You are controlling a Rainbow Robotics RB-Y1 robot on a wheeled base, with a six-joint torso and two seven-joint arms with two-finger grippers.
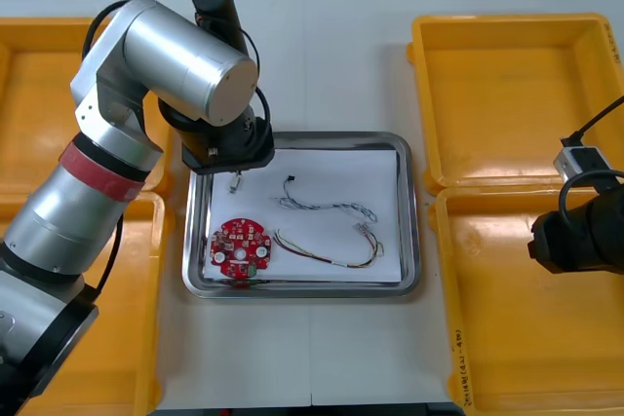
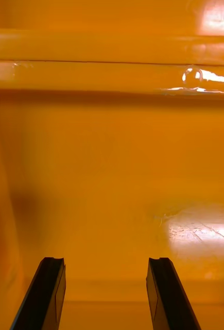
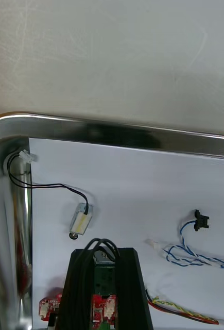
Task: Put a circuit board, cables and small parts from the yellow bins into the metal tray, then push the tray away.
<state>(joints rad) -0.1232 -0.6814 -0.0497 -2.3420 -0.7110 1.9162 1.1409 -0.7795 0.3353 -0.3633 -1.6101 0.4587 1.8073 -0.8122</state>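
One round red circuit board point(image 1: 240, 248), scalloped and dotted with white connectors, lies flat in the near-left of the shiny-rimmed, white-lined metal tray point(image 1: 414, 221). Three thin cables share the tray: a twisted blue-and-white cable point(image 1: 327, 207), a red-and-yellow cable point(image 1: 327, 252) and a black cable point(image 3: 45, 185) ending at one small metal part point(image 3: 81, 220). The left hand point(image 3: 104, 252) hovers over the tray's far-left corner, gripping a small part with black wires. The right hand point(image 2: 106, 268), fingers apart, hangs in a glossy yellow bin point(image 2: 112, 154), one of four on the pale worktop point(image 1: 341, 65).
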